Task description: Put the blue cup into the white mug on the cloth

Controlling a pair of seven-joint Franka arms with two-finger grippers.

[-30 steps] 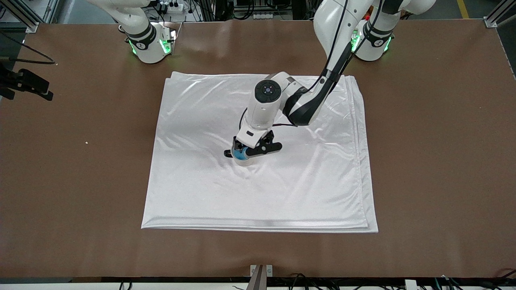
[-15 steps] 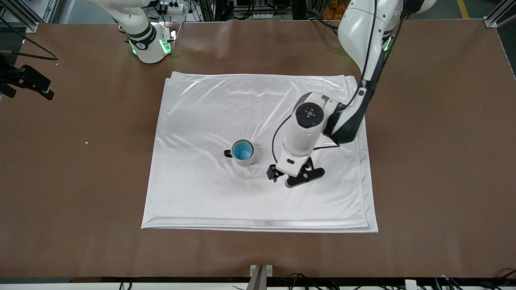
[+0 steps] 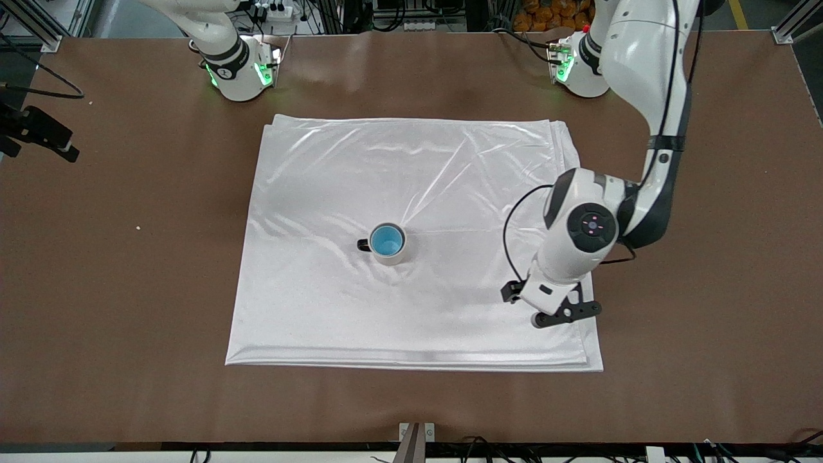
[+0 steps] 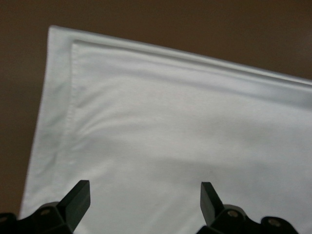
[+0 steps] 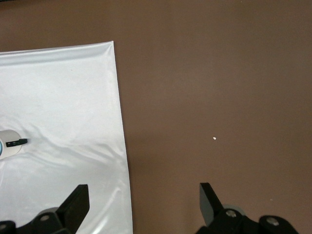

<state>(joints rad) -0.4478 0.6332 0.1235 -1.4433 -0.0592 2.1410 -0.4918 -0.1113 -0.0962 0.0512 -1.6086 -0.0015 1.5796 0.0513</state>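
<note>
Front view: the cloth [image 3: 411, 244] is spread flat on the brown table [image 3: 116, 289]. The white mug [image 3: 389, 245] is stood upright near the middle of the cloth, its dark handle turned toward the right arm's end of the table. The blue cup [image 3: 386, 240] is seated inside the mug, so that only its bright blue interior is seen. The left gripper [image 3: 560, 313] is held over the cloth's corner at the left arm's end, nearer to the front camera than the mug and well apart from it; nothing is carried. The right arm is parked at its base, and its gripper is shown at the left edge of this view.

Left wrist view: the left gripper [image 4: 145, 195] is seen with its fingers spread wide and empty, above a hemmed corner of the cloth [image 4: 185, 136].

Right wrist view: the right gripper [image 5: 144, 200] is likewise spread wide with nothing held, over the cloth's edge [image 5: 63, 112] and bare table [image 5: 219, 87]. The white mug [image 5: 8, 143] is partly seen at the frame's margin.
</note>
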